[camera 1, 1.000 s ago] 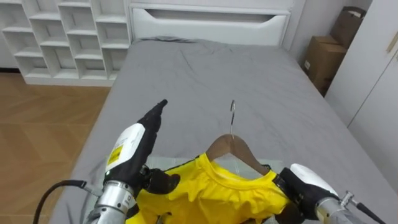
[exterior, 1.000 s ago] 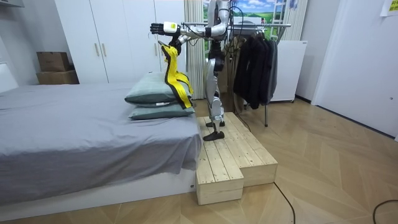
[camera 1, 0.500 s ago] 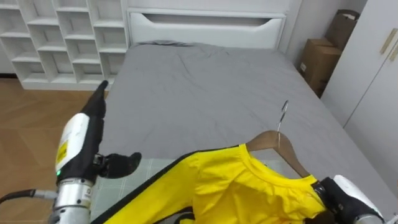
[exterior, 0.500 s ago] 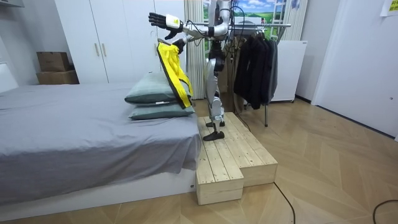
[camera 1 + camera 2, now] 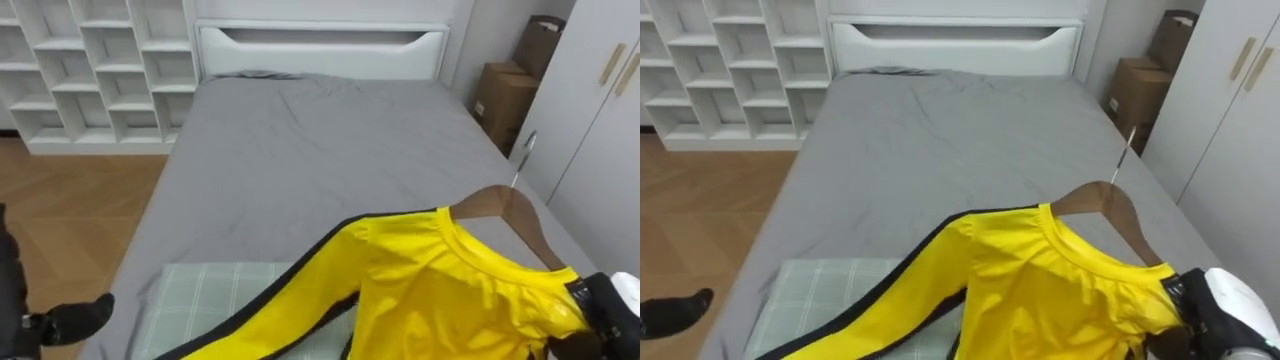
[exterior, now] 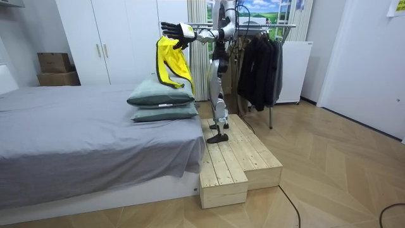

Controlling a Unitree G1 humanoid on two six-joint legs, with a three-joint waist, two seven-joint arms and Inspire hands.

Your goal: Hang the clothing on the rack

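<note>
Yellow shirt (image 5: pixel 450 290), soft and slippery I think, hangs on a wooden hanger (image 5: pixel 505 205) over the near right corner of the bed (image 5: pixel 320 150), by my right hand (image 5: pixel 600 305); its grip I cannot tell. My left hand (image 5: pixel 65 320) is relaxed. Better to hold the stiff hanger.

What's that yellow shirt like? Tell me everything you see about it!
The yellow shirt is bright and slightly shiny, with a broad black stripe along the shoulder and down the sleeve. It hangs on a wooden hanger with a metal hook, up in the air over the pillows, with the right hand at its shoulder.
</note>
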